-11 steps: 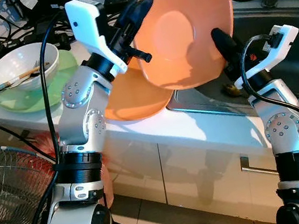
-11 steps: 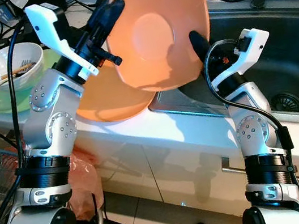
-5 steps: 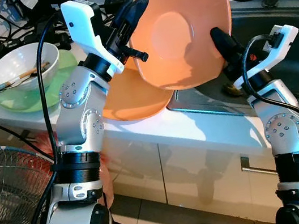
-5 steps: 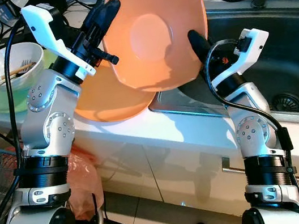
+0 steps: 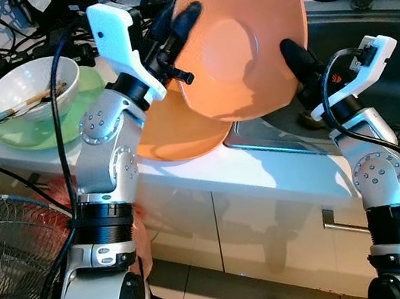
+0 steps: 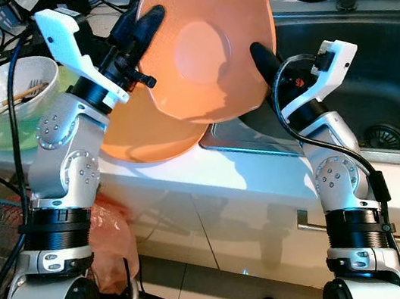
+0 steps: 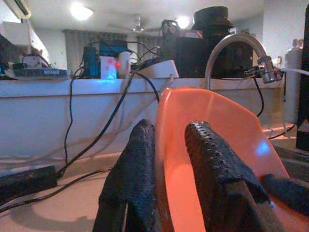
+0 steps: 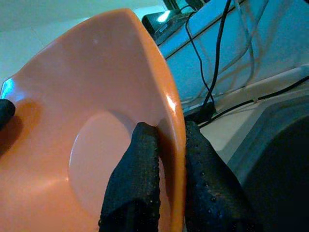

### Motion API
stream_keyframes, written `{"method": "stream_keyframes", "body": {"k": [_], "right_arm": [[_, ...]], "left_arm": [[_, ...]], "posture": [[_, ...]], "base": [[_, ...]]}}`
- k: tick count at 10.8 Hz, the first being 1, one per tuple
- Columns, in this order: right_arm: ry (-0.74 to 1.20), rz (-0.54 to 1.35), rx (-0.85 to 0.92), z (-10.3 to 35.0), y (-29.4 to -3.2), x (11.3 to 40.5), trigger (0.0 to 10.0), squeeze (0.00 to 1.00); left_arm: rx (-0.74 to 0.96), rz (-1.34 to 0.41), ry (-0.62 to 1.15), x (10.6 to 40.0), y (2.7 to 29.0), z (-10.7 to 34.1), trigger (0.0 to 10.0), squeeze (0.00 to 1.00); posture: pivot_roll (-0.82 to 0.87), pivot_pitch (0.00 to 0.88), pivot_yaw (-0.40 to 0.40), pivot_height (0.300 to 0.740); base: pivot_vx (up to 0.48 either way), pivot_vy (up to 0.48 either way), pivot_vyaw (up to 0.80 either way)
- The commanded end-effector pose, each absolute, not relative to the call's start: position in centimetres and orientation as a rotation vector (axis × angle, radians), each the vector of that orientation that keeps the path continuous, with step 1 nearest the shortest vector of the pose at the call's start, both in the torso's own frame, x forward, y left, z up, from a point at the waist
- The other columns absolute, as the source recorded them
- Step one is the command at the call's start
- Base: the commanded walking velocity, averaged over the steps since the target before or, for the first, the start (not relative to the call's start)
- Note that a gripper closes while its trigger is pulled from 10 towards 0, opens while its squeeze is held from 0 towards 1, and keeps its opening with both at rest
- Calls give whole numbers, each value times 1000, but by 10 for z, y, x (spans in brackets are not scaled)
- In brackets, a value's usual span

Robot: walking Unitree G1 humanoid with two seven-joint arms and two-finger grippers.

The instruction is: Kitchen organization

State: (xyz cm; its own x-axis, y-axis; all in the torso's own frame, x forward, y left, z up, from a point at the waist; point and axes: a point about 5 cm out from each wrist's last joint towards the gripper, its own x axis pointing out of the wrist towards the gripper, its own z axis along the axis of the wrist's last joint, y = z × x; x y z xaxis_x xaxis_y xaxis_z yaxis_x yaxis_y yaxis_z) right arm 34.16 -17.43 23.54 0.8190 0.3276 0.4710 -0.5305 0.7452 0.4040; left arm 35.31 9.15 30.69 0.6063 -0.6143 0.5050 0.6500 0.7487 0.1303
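I see orange plate [image 5: 243,39] raised, tilted above counter edge [image 5: 280,170]; left gripper [image 5: 177,24] is open around one rim and right gripper [image 5: 294,57] clamps the opposite rim.

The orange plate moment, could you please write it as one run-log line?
orange plate: held tilted above counter edge | left gripper: open around rim | right gripper: shut on opposite rim | second orange plate: on counter | sink: beside
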Motion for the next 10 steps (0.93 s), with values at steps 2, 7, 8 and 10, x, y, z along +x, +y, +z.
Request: {"method": "stream_keyframes", "body": {"k": [2,7,8,10], "right_arm": [[-387,471,557,238,-173,341,10000,0],[-403,473,640,239,-174,341,10000,0],[-406,470,647,240,-175,341,10000,0],[-406,468,652,240,-175,340,10000,0]], "left_arm": [[-44,-804,-583,346,80,312,10000,1000],[-89,-503,-639,358,107,323,10000,0],[-95,-433,-654,360,114,326,10000,0],[-108,-367,-676,361,119,329,10000,0]], "posture": [[82,163,67,740],[85,173,63,740],[84,173,64,740],[83,174,65,740]], "base": [[0,0,0],[0,0,0],[0,0,0],[0,0,0]]}}
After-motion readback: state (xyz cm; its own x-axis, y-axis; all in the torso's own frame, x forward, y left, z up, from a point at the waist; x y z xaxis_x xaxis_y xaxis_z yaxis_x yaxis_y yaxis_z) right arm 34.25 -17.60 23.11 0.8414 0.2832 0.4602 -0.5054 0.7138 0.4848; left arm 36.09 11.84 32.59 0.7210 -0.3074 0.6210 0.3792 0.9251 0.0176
